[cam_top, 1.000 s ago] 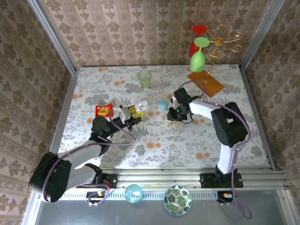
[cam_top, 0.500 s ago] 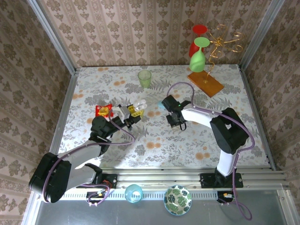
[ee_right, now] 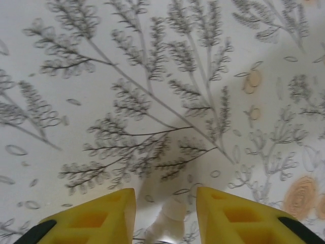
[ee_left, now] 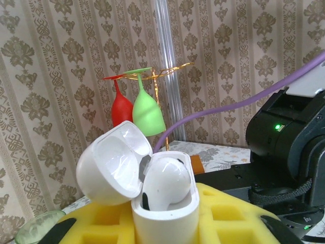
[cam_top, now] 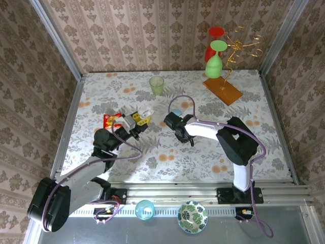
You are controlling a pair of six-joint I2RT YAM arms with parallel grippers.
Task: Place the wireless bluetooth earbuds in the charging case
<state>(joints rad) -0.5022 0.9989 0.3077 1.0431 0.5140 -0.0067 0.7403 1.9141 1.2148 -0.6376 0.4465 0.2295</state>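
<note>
Works over the flowered desk. Clamps the left jaws on the open charging case, left of centre, one white earbud already seated inside. Hangs the right jaws parted over what looks like a second earbud loose on the desk, touching neither jaw. Calls for a gentle pinch across the rounded body: light, hard, slick, likely to roll or pop free. Against a second ago, finds the right arm swung left toward the case, jaws wider, case drawn slightly left

An earbud sits in the case, wine glasses behind it.
</note>
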